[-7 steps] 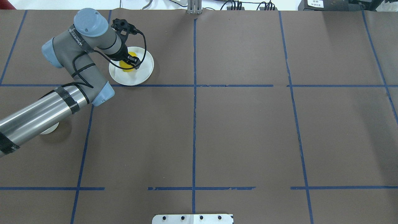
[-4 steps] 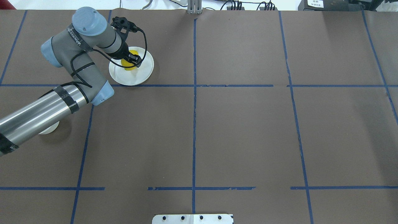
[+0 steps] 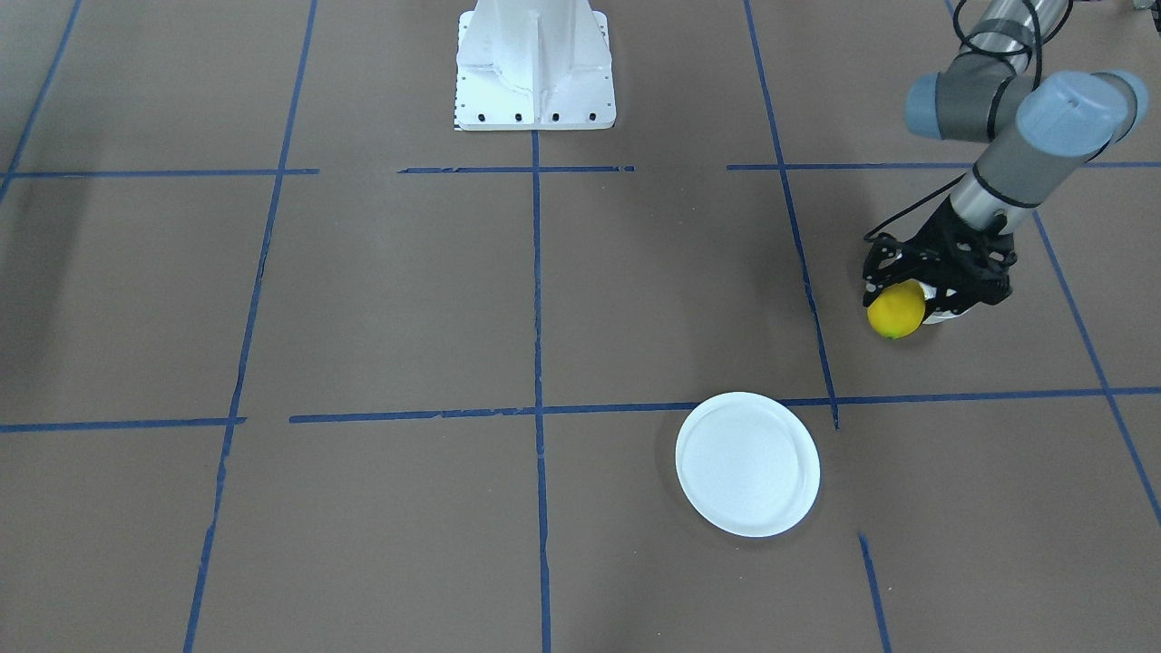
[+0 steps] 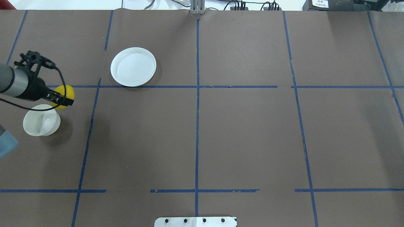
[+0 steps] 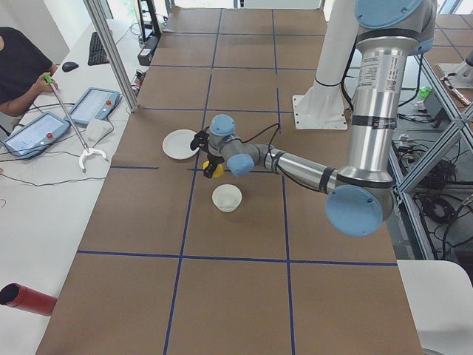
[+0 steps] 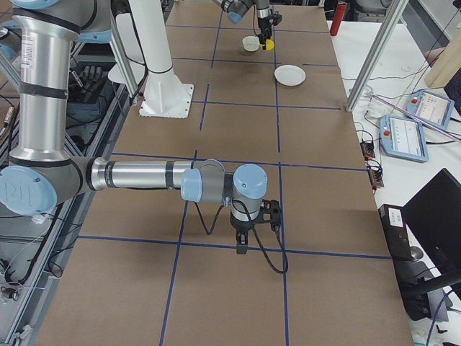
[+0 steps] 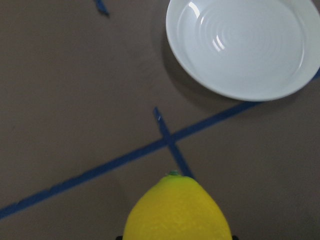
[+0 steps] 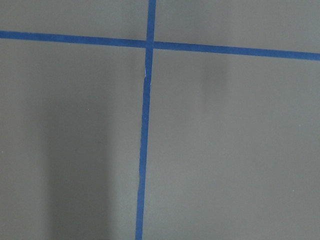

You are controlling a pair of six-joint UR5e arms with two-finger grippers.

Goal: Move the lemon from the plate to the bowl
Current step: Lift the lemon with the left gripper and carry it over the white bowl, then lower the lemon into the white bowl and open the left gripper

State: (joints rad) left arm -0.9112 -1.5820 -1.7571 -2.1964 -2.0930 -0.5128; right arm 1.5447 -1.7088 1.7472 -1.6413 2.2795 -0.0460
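My left gripper (image 4: 62, 98) is shut on the yellow lemon (image 4: 67, 91) and holds it in the air just beside the bowl's (image 4: 41, 121) rim, on the side towards the plate. The white plate (image 4: 133, 66) is empty. In the front-facing view the lemon (image 3: 896, 310) hangs from the gripper (image 3: 916, 295), and the plate (image 3: 747, 463) lies nearer the camera. The left wrist view shows the lemon (image 7: 177, 212) with its green tip and the plate (image 7: 242, 47) beyond. My right gripper (image 6: 241, 247) shows only in the exterior right view; I cannot tell if it is open or shut.
The table is brown paper with blue tape lines (image 4: 197, 94). The robot's white base (image 3: 535, 68) stands at the table's edge. An operator (image 5: 18, 70) sits at a side desk with tablets. The right arm (image 6: 144, 176) hovers low over the table far from the dishes.
My left arm has lifted the lemon off the plate and carried it left and towards the robot, to the bowl's edge. The plate is now empty and the bowl is uncovered.
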